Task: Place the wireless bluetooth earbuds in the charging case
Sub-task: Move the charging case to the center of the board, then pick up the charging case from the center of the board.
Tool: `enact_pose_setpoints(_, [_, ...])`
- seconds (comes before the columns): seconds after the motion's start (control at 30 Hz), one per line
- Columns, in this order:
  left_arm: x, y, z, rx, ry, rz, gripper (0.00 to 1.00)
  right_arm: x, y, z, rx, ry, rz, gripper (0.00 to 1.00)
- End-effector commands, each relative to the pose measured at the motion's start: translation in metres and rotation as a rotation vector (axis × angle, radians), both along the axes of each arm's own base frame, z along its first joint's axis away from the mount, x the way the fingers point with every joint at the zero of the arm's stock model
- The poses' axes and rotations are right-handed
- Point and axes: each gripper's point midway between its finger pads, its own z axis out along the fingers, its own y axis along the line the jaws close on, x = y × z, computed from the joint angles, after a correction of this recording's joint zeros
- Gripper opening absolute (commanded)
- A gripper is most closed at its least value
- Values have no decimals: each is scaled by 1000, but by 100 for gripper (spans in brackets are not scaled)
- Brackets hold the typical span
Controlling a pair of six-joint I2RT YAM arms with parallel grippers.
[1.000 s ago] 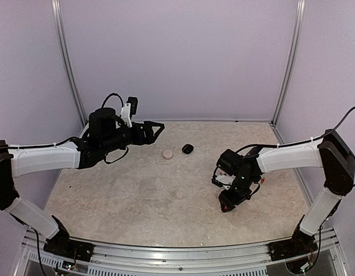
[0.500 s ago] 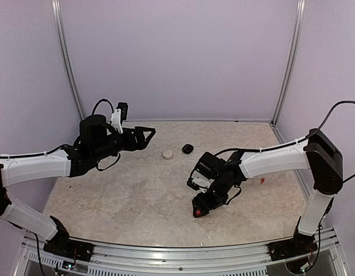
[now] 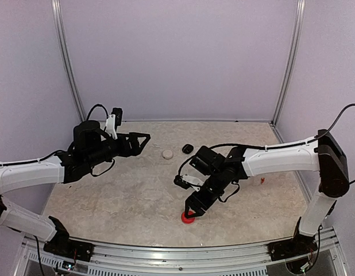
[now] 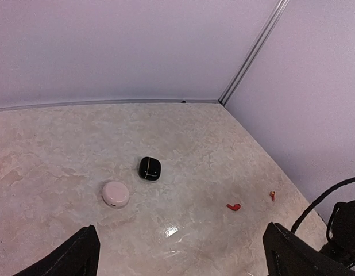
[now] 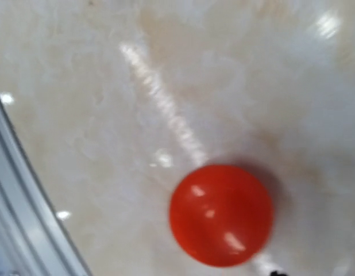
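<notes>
**Top view.** The right hand (image 3: 192, 210) hangs low over the bench (image 3: 126, 195) with a red case (image 3: 189, 217) right at its fingertips, on the side toward the near rail (image 3: 177, 252). I cannot tell whether its jaws pinch the case or only stand around it. The left hand (image 3: 143, 141) is spread wide and empty. A white case (image 3: 167, 154) and a black case (image 3: 187, 149) lie ahead of it, near each other. A red earbud (image 3: 262, 180) lies below the right hand's forearm, toward the right wall.

**Left wrist view.** Both fingers (image 4: 80, 256) stand far apart with bare bench between them. The two closed cases lie ahead, and the red earbud sits off to the right with a second earbud (image 4: 272, 195) beyond it, close under the wall (image 4: 304, 115). That leaves little room for a hand coming at them from that side.

**Right wrist view.** The red case fills the lower middle of the picture, glossy and domed, and looks shut. The rail runs along one side of it, with a strip of open bench between. No finger shows clearly.

**Risks.** An off-centre pinch on that slick dome could send the case skidding to the rail. The earbuds are tiny and well apart from the case, so the forearm or its cable could sweep them against the wall.
</notes>
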Motion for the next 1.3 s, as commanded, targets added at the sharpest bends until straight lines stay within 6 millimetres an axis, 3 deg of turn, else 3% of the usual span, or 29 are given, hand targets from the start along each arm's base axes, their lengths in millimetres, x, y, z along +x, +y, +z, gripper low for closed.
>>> enact_pose_setpoints(0.0, [-16, 1, 7, -42, -34, -56, 99, 25, -6, 23, -15, -307, 209, 69])
enact_pose_setpoints(0.13, [-25, 4, 11, -60, -46, -73, 99, 27, 6, 29, 42, -436, 401, 71])
enact_pose_setpoints(0.33, [-31, 15, 23, -88, -70, -66, 99, 11, 14, 11, 93, -398, 541, 72])
enact_pose_setpoints(0.67, [-33, 22, 24, -111, -74, -60, 99, -2, 25, -21, 70, -368, 636, 68])
enact_pose_setpoints(1.07, [-32, 29, 20, -112, -67, -42, 99, -2, 16, -57, -53, -401, 678, 64])
enact_pose_setpoints(1.27, [-30, 35, 19, -115, -67, -7, 99, 5, 16, -61, -98, -440, 654, 53])
